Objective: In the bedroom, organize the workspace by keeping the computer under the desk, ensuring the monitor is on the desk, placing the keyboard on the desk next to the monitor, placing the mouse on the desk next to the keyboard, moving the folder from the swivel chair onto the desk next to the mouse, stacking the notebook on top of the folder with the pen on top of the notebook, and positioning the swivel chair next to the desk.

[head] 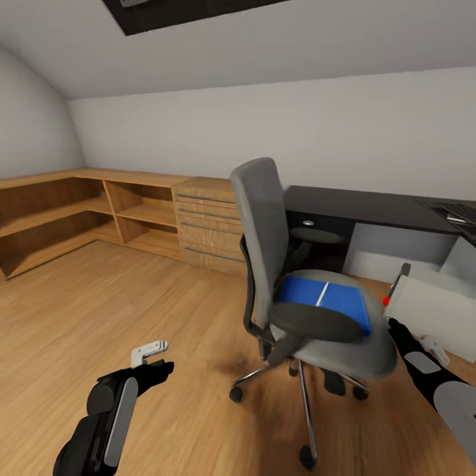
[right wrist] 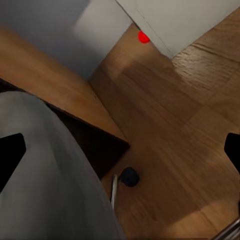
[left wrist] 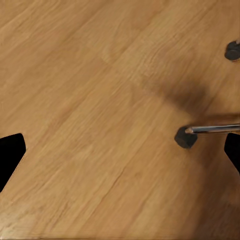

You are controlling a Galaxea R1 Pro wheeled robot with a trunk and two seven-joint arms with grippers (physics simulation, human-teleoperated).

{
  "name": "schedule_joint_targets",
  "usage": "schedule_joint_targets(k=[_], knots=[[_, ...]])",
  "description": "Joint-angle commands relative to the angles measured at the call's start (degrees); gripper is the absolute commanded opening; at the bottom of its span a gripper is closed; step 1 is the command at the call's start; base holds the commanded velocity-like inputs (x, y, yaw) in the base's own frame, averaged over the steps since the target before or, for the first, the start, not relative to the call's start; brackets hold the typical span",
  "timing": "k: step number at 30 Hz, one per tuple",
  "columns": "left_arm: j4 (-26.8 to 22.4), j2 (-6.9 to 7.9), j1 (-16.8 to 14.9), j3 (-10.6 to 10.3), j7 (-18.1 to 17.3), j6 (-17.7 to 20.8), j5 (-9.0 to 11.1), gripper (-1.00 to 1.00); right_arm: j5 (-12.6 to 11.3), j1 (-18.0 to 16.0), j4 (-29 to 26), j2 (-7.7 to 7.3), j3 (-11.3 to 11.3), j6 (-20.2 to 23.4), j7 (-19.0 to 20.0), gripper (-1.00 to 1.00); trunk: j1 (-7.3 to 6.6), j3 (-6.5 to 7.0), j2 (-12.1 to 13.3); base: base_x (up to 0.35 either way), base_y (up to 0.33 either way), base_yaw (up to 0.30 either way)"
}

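Head view: the folder is seen flat on the swivel chair seat, between the left gripper low over the floor and the right gripper beside the computer. Left wrist view: fingertips spread wide, nothing held, chair castor ahead. Right wrist view: jaws wide apart, seat edge close.

Both arms hang low, one either side of the chair. The left gripper points forward above the floor, its fingers spread wide. The right gripper reaches beside the seat, fingers likewise apart.
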Motion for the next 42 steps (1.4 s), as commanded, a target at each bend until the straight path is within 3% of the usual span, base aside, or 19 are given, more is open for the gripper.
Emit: schedule_joint_targets(k=[1,8,15,22,26,32,33,34,37,39,42], knots=[[0.1,-0.05,-0.1,0.1,0.4,0.2,0.6,1.0,-0.4,0.0,0.1,1.16,0.2,-0.1,0.5,1.0,-0.01,-0.05,0.0,0.0,0.0,0.153],[3.9,-0.19,-0.1,-0.2,0.5,-1.0,0.5,1.0,-0.3,0.0,0.1,1.15,0.2,-0.1,0.5,1.0,-0.01,-0.05,0.0,0.0,0.0,0.024],[4.4,-0.23,-0.1,-2.4,0.6,-1.5,0.4,1.0,-0.4,0.0,0.1,1.04,0.1,-0.1,0.6,1.0,-0.01,-0.05,0.0,0.041,-0.106,0.0],[4.5,-0.19,-0.1,-2.9,0.7,-1.6,0.5,1.0,-0.4,0.1,0.1,0.38,0.1,0.2,0.6,1.0,-0.01,-0.05,0.0,0.085,-0.13,0.0],[4.5,-0.15,-0.1,-2.9,0.6,-1.6,0.5,1.0,-0.6,0.1,0.1,-0.6,0.1,3.5,1.2,1.0,-0.01,-0.05,0.0,0.014,-0.021,0.0],[4.5,-0.14,-0.1,-2.9,0.6,-1.6,0.5,1.0,-0.6,0.1,0.2,-1.62,0.1,11.9,9.3,1.0,-0.01,-0.05,0.0,0.002,-0.003,0.0],[4.5,-0.15,-0.1,-2.9,0.6,-1.6,0.5,1.0,-0.6,0.1,0.4,-2.04,0.1,17.4,12.7,1.0,-0.01,-0.05,0.0,0.0,0.0,0.0],[4.5,-0.15,-0.1,-2.9,0.6,-1.6,0.5,1.0,-0.7,0.1,0.7,-2.28,0.0,19.1,14.0,1.0,-0.01,-0.05,0.0,0.0,0.0,0.0],[4.5,-0.16,-0.1,-2.9,0.6,-1.6,0.5,1.0,-0.7,0.1,1.7,-2.93,0.0,23.1,18.2,1.0,-0.01,-0.05,0.0,0.0,0.0,0.0],[4.5,-0.17,-0.1,-2.9,0.6,-1.6,0.5,1.0,-0.6,0.1,2.8,-3.44,0.0,26.7,23.4,1.0,-0.01,-0.05,0.0,0.0,0.0,0.0],[4.5,-0.2,-0.1,-3.0,0.6,-1.6,0.5,1.0,-0.6,0.1,3.4,-3.57,0.0,28.1,25.4,1.0,-0.01,-0.05,0.0,0.0,0.0,0.0]])
